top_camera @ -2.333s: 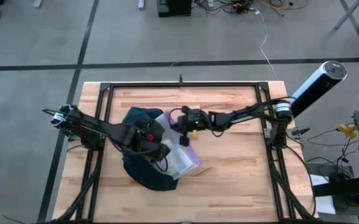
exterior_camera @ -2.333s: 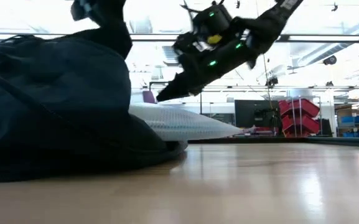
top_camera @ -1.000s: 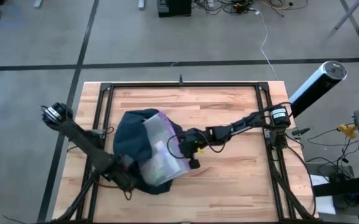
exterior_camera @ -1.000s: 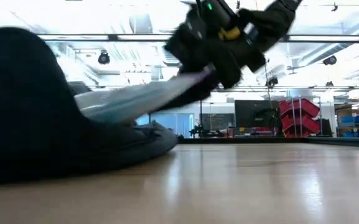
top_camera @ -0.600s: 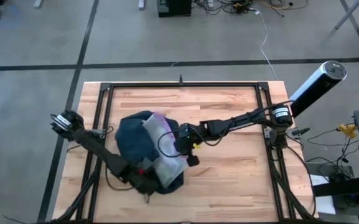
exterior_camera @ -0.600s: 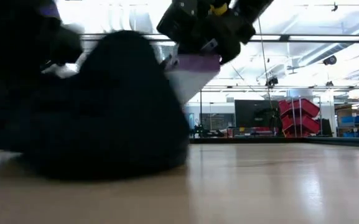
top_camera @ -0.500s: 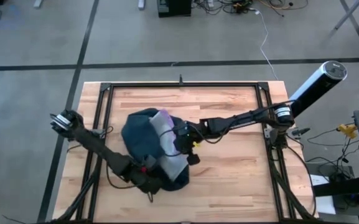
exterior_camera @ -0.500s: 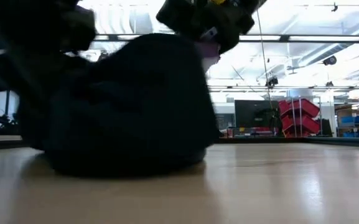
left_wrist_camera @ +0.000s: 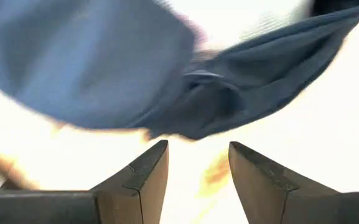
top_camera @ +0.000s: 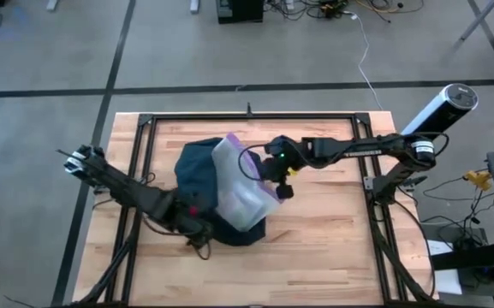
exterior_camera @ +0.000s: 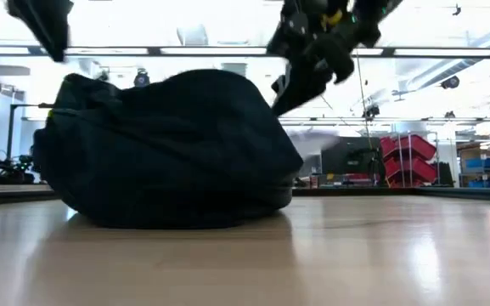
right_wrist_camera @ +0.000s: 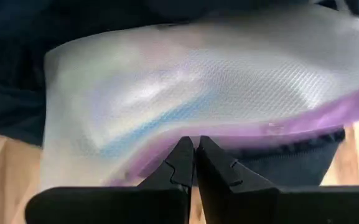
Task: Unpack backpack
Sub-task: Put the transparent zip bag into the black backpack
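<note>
Backpack [top_camera: 202, 184] mid-frame, long axis upper left to lower right, right gripper [top_camera: 277, 190] pinching clear pouch [top_camera: 240, 188], left gripper [top_camera: 197, 233] parted, empty, lower left.

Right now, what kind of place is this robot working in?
Probably a robotics lab or workshop: a grey concrete floor strewn with loose cables, red storage bins beyond the wooden table, and overhead strip lighting.
</note>
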You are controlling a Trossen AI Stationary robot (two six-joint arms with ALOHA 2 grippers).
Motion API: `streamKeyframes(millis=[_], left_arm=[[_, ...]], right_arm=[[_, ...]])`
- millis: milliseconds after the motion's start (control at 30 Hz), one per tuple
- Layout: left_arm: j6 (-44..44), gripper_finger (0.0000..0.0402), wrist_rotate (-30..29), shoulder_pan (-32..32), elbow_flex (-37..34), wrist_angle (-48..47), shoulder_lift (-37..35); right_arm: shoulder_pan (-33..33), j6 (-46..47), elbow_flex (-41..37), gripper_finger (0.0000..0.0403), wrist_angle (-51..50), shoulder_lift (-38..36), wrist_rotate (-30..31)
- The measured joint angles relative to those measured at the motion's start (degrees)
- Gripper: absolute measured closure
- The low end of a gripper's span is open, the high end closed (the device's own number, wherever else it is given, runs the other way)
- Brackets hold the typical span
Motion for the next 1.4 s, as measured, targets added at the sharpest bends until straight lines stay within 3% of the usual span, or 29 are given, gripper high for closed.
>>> streamKeyframes(millis=[200, 333, 467, 600, 733, 867, 1033, 1200, 1300, 1400], left_arm=[[-9.56, 0.0242, 2.71, -1.23, -10.04, 0.08, -4.91], [-10.34, 0.0243, 3.07, -1.76, -19.94, 8.57, -6.28], [-8.92, 0.0244, 2.08, -1.77, -29.95, 23.26, -5.89], [-5.98, 0.0244, 7.31, -1.77, -38.74, 44.64, -2.34], [-4.89, 0.0244, 11.90, -2.14, -40.19, 57.88, 1.32], [-3.45, 0.0244, 12.89, -2.46, -35.02, 50.23, 1.58], [-4.13, 0.0244, 12.87, -5.68, -21.50, 28.43, -0.53], [-17.23, 0.0244, 12.83, -14.68, -15.73, 9.34, -2.05], [-29.24, 0.0244, 13.03, -20.68, -19.44, 9.94, -2.24], [-35.54, 0.0244, 12.65, -23.81, -25.56, 18.76, -1.98]], right_arm=[[3.19, 6.63, -3.84, 0.0403, 15.40, 7.92, -1.81], [6.12, 7.93, 0.08, 0.0403, 19.42, 14.55, -1.87], [9.07, 7.57, 7.54, 0.0403, 19.88, 22.05, -1.84], [10.94, 6.27, 15.80, 0.0403, 19.15, 27.40, -1.78], [11.30, 5.89, 21.54, 0.0403, 18.50, 28.73, -1.57], [9.90, 3.72, 22.77, 0.0403, 12.17, 25.67, 0.78], [7.42, -2.20, 20.72, 0.0403, -0.86, 18.58, 5.51], [4.23, -3.53, 15.26, 0.0403, -7.08, 11.27, 6.04], [2.73, -2.05, 10.65, 0.0403, -6.53, 7.81, 6.23], [2.27, 0.24, 6.50, 0.0403, -4.89, 6.46, 5.87]])
